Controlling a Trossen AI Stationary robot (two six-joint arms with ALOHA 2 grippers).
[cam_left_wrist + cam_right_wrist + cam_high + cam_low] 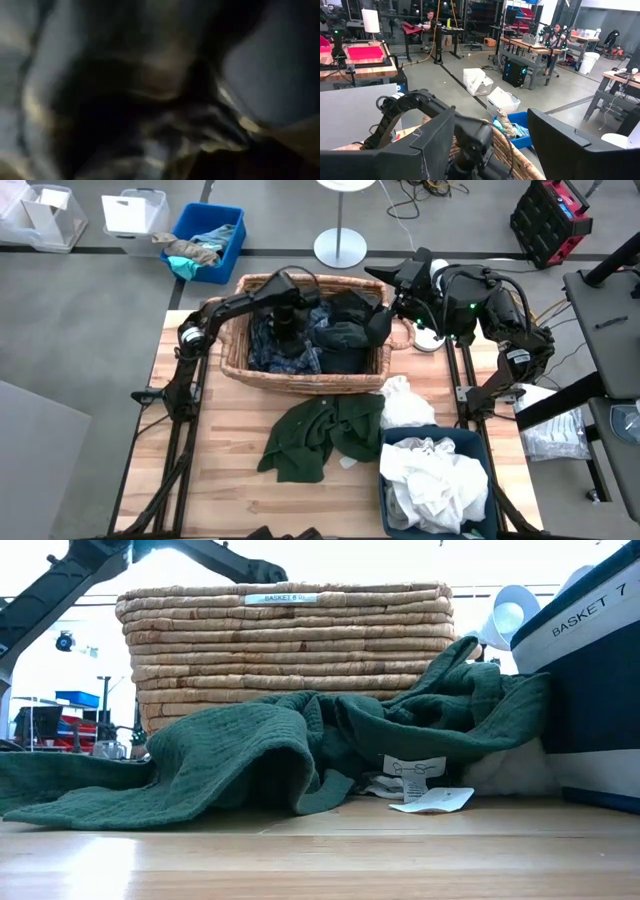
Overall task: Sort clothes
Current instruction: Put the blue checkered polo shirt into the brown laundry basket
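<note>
A wicker basket [300, 375] stands at the table's far middle and holds a navy-blue plaid garment [265, 345] and black and dark grey garments [345, 335]. My left gripper [286, 325] is down among the clothes in the basket, over the plaid one; its wrist view shows only dark, blurred cloth. My right gripper [492, 135] is open and empty, level above the basket's right rim [385, 320]. A dark green garment [320, 435] lies spread on the table, in front of the basket [250, 750]. A white garment [405, 405] leans on the blue bin [400, 445], which holds white clothes [435, 480].
The blue bin marked BASKET 7 [590, 670] fills the table's near right corner. Off the table at the far left stand a blue bin with teal and grey rags [205, 245] and clear bins [135, 210]. A white lamp base [340, 248] stands behind the basket. People sit far off in the room.
</note>
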